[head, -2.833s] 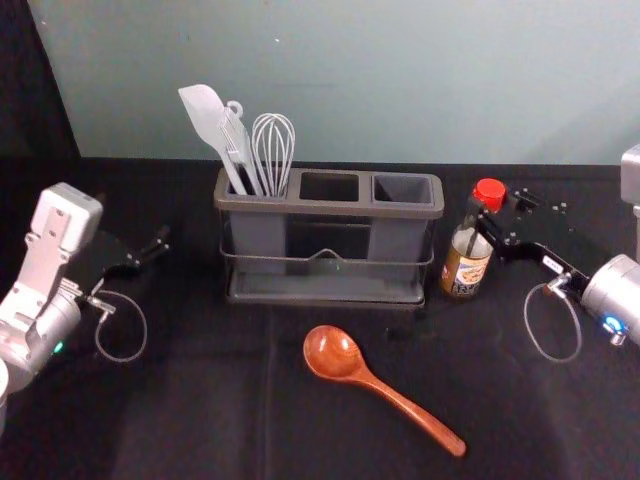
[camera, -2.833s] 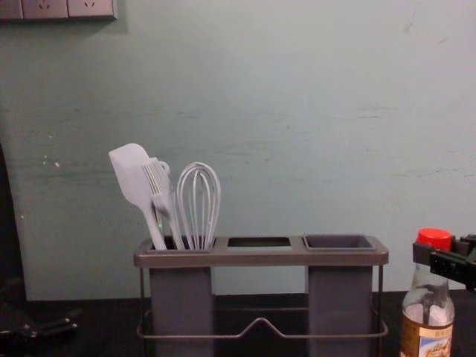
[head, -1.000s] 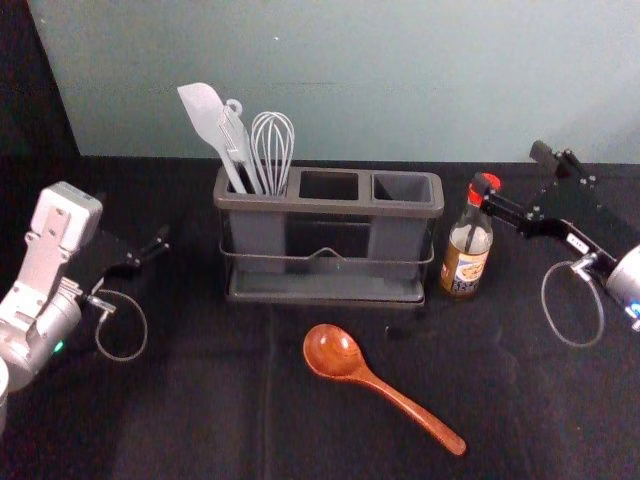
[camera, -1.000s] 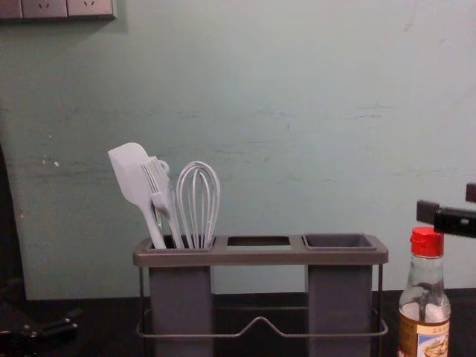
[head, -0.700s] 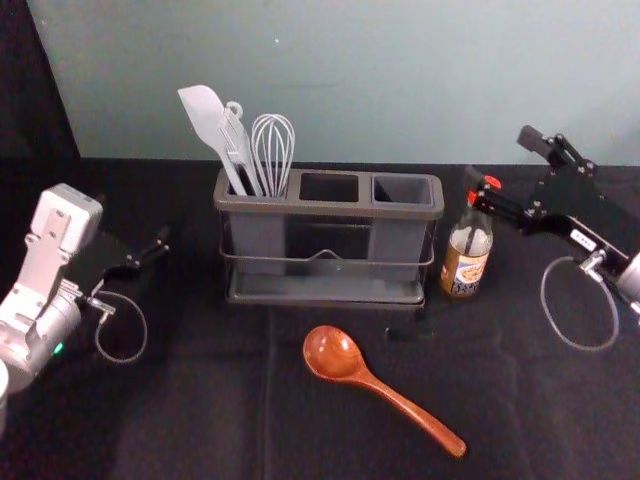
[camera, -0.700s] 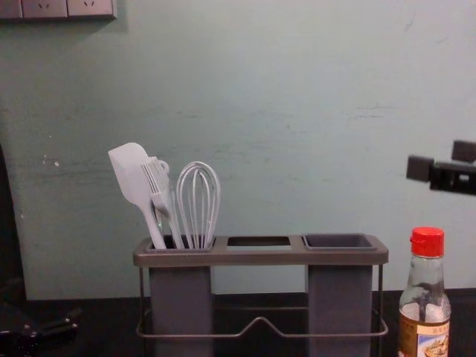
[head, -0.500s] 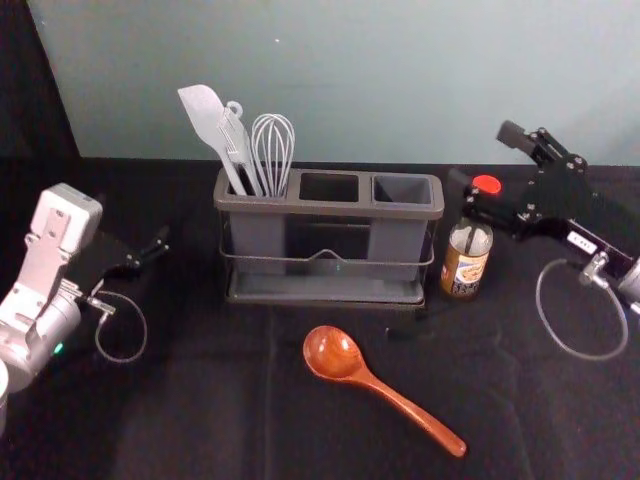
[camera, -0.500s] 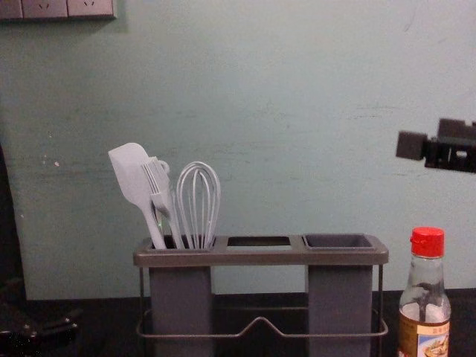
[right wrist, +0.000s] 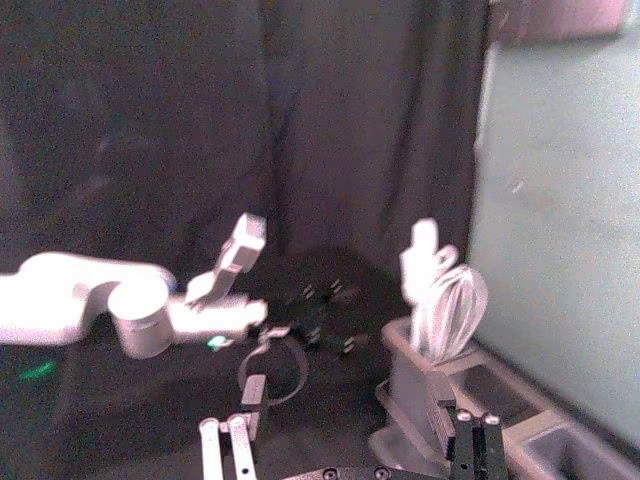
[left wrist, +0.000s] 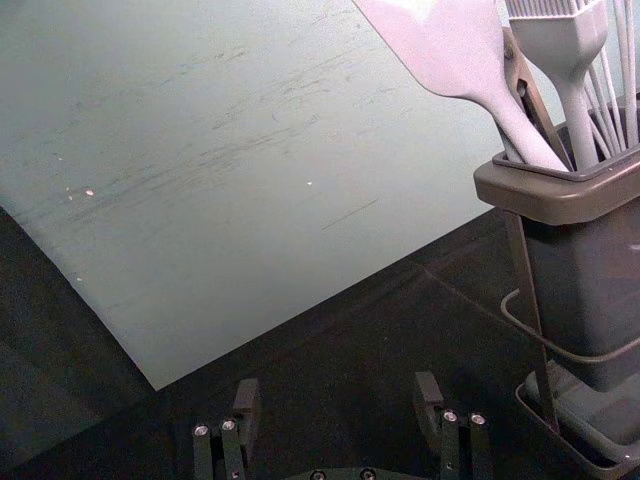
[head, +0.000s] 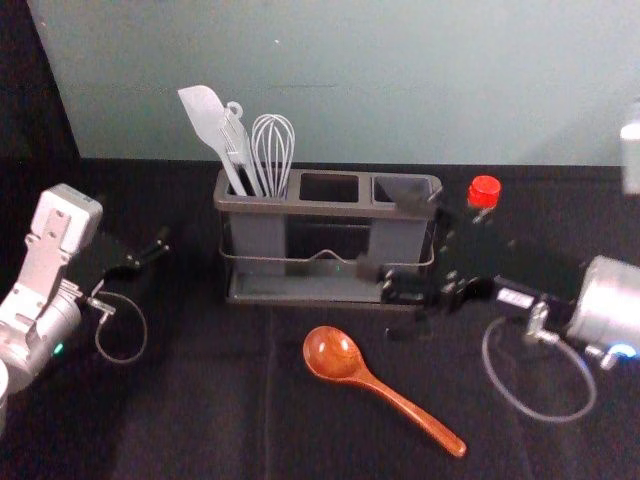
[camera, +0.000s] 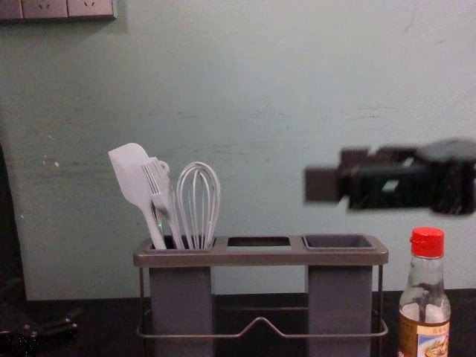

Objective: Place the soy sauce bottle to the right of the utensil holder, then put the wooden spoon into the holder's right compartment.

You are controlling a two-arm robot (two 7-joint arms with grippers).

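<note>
On the near bench (head: 200, 420), the wooden spoon (head: 400, 402) awaited its turn; the soy sauce bottle (camera: 424, 320) looked done.
Nearest, the spoon lay flat and ungripped at about five o'clock from the utensil holder (camera: 256, 258), handle toward four, bowl toward ten. Beyond it, the right tool (right wrist: 348, 390) showed against the holder's right end in the head view, open and with nothing between its fingers. The left tool (left wrist: 337, 393) sat idle at nine o'clock from the holder, also open. Farther off, the holder had a spatula (camera: 132, 175) and a whisk (camera: 199, 204) in its left compartment, while nothing stood up from the right compartment (camera: 338, 242). The bottle stood upright and free just beside the holder at three o'clock, so by my reckoning only picking up and inserting the spoon remained.
</note>
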